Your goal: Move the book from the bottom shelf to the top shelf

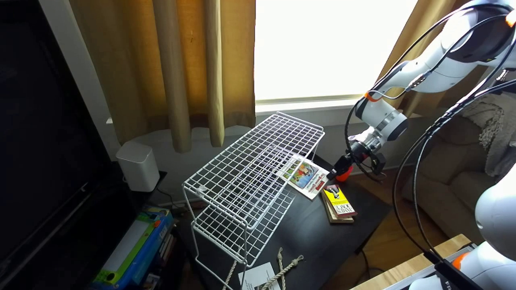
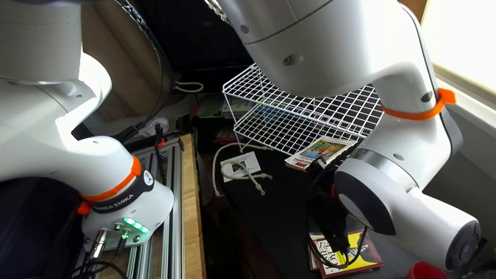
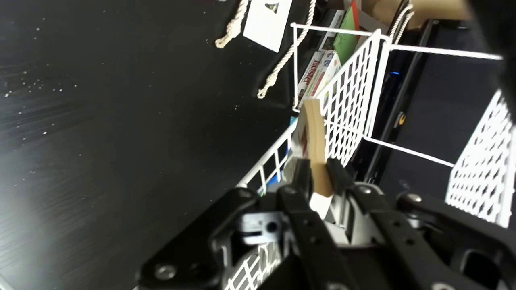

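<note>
The book [image 1: 304,177] lies roughly flat, colourful cover up, its far part under the top shelf [image 1: 213,204] and its near part sticking out past the rack's end. It also shows in an exterior view [image 2: 321,150]. My gripper [image 1: 331,174] is at the book's near edge. In the wrist view, the fingers [image 3: 318,167] are shut on the book, with its page edge [image 3: 315,129] between them. The bottom shelf [image 3: 350,104] lies beside the book and the top shelf [image 3: 483,173] is farther right. I cannot tell whether the book touches the bottom shelf.
A stack with a yellow-and-black book [image 1: 338,201] lies on the dark table near my gripper. A red cup [image 1: 345,173] stands just behind the gripper. Rope [image 2: 248,175] and a white card [image 2: 254,161] lie at the rack's other end. The window sill [image 1: 306,105] runs behind.
</note>
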{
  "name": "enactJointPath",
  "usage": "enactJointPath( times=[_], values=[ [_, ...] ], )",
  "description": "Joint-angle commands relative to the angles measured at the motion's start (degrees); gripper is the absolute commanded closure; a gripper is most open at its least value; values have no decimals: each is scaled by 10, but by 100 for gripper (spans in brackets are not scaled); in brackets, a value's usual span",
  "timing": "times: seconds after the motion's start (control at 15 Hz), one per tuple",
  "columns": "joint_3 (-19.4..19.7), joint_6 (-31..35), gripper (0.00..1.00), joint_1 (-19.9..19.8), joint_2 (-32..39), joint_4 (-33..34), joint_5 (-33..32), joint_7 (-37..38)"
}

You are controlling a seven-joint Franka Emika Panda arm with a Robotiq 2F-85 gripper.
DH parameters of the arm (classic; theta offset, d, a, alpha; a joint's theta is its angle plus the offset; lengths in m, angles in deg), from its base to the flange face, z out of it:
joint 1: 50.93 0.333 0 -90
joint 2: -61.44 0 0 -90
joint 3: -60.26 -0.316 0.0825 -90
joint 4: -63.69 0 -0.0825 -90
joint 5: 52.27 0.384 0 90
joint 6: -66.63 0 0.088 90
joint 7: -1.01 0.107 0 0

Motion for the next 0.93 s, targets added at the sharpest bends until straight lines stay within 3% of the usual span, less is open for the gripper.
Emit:
enactJointPath(
  times=[0.0, 0.2, 0.53, 0.87],
  values=[
    [29, -61, 96, -3, -50, -49, -7, -42],
    [56, -85, 96, 3, -69, -66, -4, -56],
    [66, -113, 96, 2, -64, -54, 3, -81],
    [81, -168, 96, 5, -77, -65, -34, -81]
  ],
)
